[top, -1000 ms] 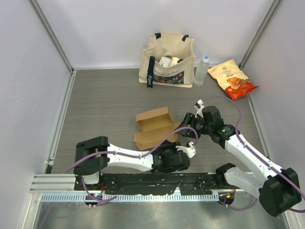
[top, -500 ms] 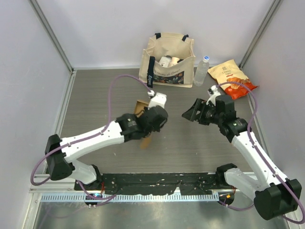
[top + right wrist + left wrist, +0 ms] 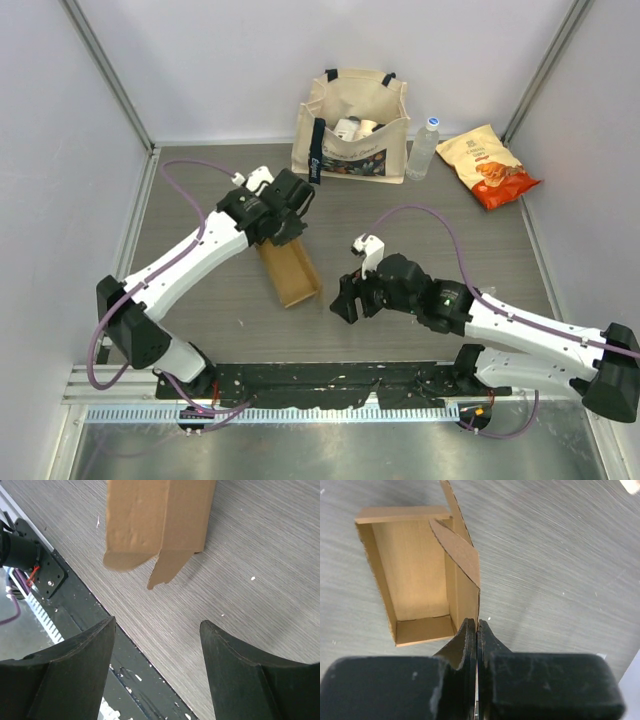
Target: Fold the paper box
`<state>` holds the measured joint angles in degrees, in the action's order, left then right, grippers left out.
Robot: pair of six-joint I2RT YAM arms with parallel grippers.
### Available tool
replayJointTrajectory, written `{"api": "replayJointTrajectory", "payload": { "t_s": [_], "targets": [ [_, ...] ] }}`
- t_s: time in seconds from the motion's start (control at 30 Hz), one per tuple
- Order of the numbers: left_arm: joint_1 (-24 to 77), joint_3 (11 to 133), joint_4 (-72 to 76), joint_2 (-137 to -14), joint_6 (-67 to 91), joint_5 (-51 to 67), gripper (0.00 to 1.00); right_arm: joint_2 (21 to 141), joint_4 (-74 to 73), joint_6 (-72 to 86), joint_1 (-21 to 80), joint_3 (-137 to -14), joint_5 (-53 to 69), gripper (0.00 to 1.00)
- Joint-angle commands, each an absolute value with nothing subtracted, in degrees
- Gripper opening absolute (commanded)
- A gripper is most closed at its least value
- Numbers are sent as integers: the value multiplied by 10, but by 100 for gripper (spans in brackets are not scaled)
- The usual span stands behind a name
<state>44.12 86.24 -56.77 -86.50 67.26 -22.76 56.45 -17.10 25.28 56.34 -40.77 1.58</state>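
Where the paper box (image 3: 290,272) sits, a little left of the worktop's (image 3: 200,205) middle, it runs lengthwise from far-left to near-right as a partly formed plain brown tray. In the left wrist view the paper box (image 3: 415,575) shows an open interior with floor, two long walls and two short end walls standing, a rounded flap folded across one long wall and a narrow tab projecting at the far corner. The left tool (image 3: 272,232) is at the box's far end. Its wrist view shows the left tool (image 3: 476,627) pressed shut, jaws together on the thin edge of that long wall and flap. Whether the box's near end rests on the worktop or hangs just above it cannot be told. The right tool (image 3: 343,298) is just beside the near-right end of the box and apart from it. In its wrist view the right tool (image 3: 157,625) has its jaws standing wide with nothing between them, and the paper box (image 3: 155,515) lies beyond the tips with a rounded flap and a pointed tab facing them. Well apart, along the far edge, stand a beige printed tote bag (image 3: 350,125), a clear water bottle (image 3: 424,148) just right of it, and a yellow-orange snack packet (image 3: 487,165) lying flat farther right.
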Motion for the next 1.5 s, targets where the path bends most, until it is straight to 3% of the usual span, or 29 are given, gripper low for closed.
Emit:
{"api": "replayJointTrajectory", "payload": {
  "t_s": [0.0,0.17,0.3,0.8,0.87,0.9,1.17,1.3,1.37,1.4,1.47],
  "targets": [
    [399,866,-656,-863,823,-215,0,554,-85,201,606,-408,-104,73],
    [350,814,-664,-844,906,-174,0,642,-90,198,627,-472,-199,70],
    [339,785,-649,-811,981,-192,0,699,-73,192,635,-511,-190,68],
    [327,794,-676,-783,1041,-208,0,815,-126,194,673,-627,-318,62],
    [327,788,-678,-780,1047,-209,0,838,-148,210,672,-644,-353,56],
    [327,786,-675,-774,1051,-209,0,845,-178,217,673,-659,-366,44],
    [317,734,-633,-731,1046,-209,2,828,-196,215,667,-629,-439,5],
    [303,687,-562,-689,962,-223,54,804,-189,129,636,-615,-406,2],
    [286,665,-523,-658,839,-220,69,789,-188,95,609,-609,-327,1],
    [281,658,-478,-647,786,-216,82,782,-192,86,574,-605,-298,1],
    [269,629,-422,-616,604,-184,92,760,-192,55,541,-600,-176,1]
  ]
}}
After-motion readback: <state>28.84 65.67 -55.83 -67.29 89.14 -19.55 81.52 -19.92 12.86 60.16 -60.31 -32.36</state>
